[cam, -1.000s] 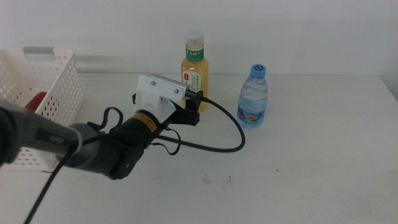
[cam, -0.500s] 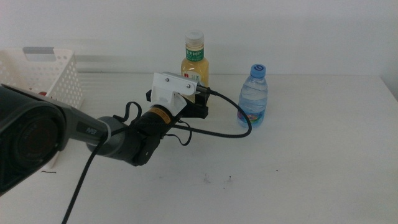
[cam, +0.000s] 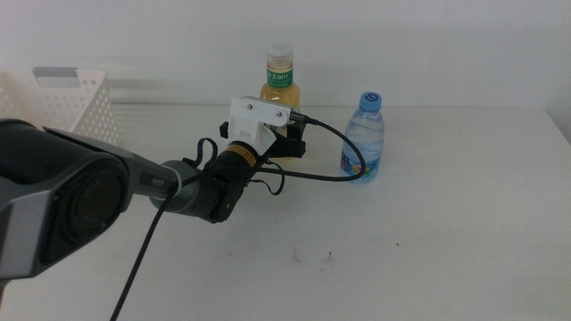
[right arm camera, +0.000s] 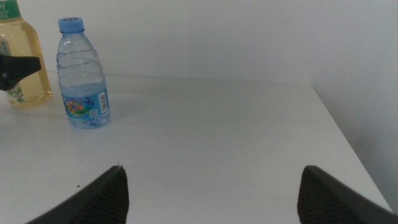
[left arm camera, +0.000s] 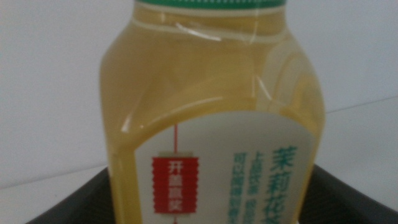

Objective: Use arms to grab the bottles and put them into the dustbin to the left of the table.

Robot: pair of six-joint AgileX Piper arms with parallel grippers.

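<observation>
Two bottles stand upright on the table [cam: 446,232]: the yellow-drink bottle [cam: 279,82] and, just beside it on the side away from the dustbin, the small water bottle [cam: 363,136] with its blue cap. The yellow one sits right between my left gripper [cam: 287,143] jaws, filling the left wrist view; the jaws are spread wide on either side of its label and have hold of nothing yet, as far as I can judge. I take this as the reach-to-grasp step, and next I should close on the bottle's body before lifting. My right gripper [right arm camera: 211,186] waits well apart from both bottles, jaws wide and empty. One white dustbin [cam: 62,107] stands behind my left wrist.
</observation>
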